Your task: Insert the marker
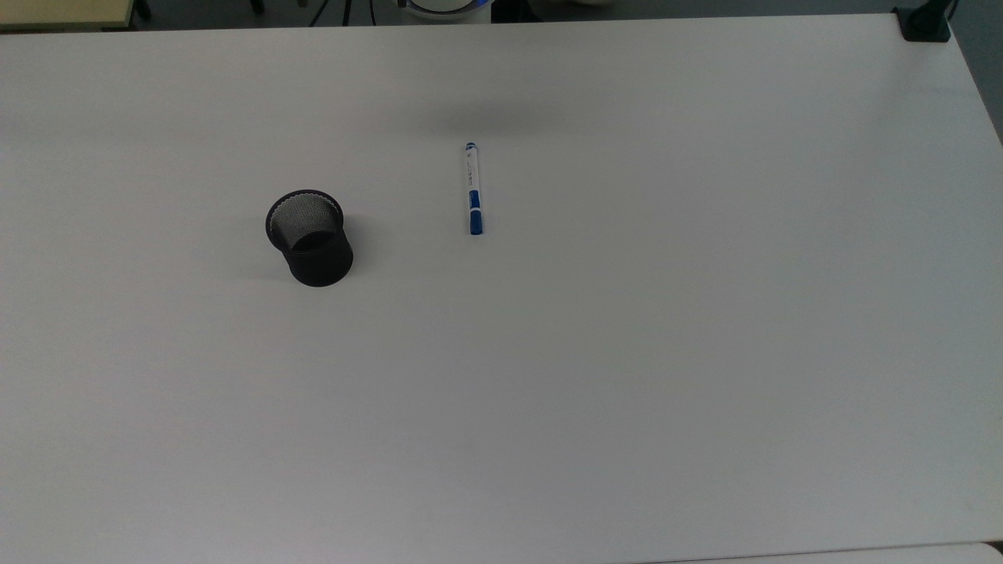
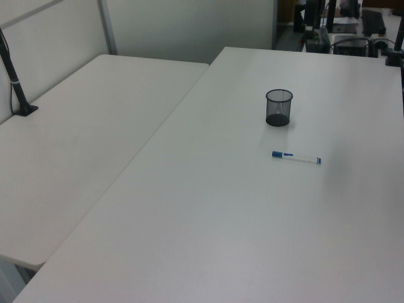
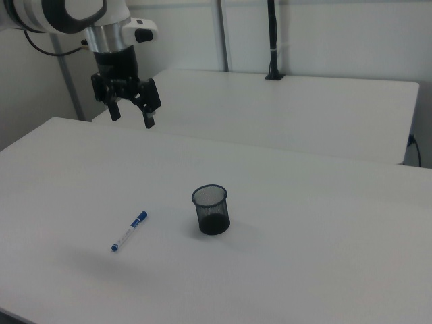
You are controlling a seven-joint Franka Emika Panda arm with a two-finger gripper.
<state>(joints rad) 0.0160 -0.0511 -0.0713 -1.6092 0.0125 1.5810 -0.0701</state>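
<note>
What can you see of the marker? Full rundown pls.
The marker is a slim pen with a white barrel, a blue cap, a blue band beside it and a small blue tip at the other end. It lies flat on the white table, touching nothing else. In the top view it points up and down, cap end lower, to the right of the black mesh cup and apart from it. In the right view the open claw hangs well above the table, not holding it.
</note>
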